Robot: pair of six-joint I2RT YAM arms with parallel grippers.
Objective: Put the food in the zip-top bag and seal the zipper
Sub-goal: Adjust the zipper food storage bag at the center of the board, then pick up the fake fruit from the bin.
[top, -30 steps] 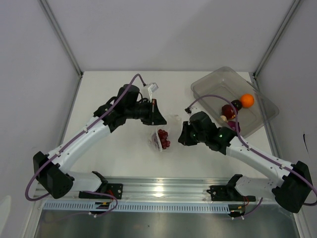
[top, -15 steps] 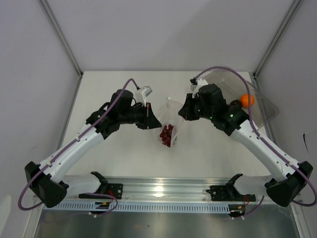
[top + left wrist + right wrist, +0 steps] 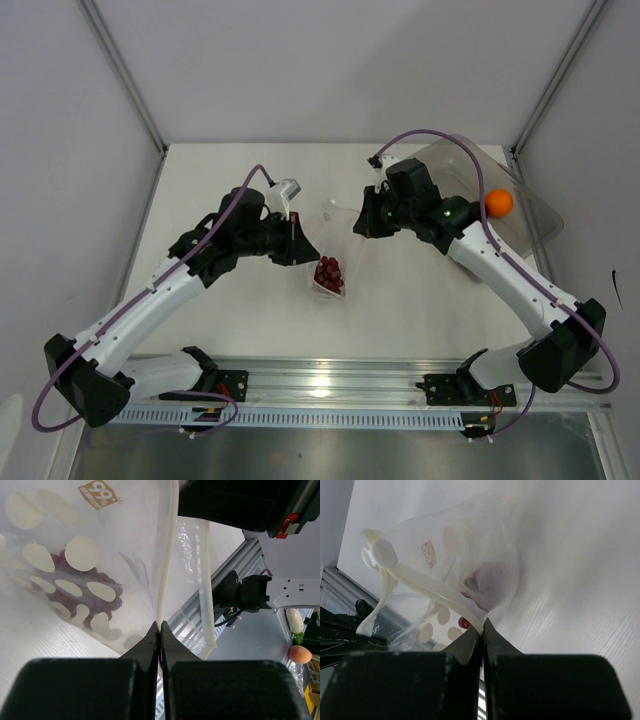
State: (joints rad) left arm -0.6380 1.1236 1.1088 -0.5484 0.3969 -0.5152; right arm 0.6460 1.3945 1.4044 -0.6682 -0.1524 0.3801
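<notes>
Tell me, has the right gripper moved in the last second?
Yes. The right gripper moved farther from the aluminium rail and slightly left, shut on the zip-top bag.

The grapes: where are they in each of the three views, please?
Top view: the grapes are at the centre, inside the bag, near its lower end.
Left wrist: grapes left of centre, behind the white dots.
Right wrist: grapes at the centre, a blurred red patch.
Shared landmark: the clear bag around them.
</notes>
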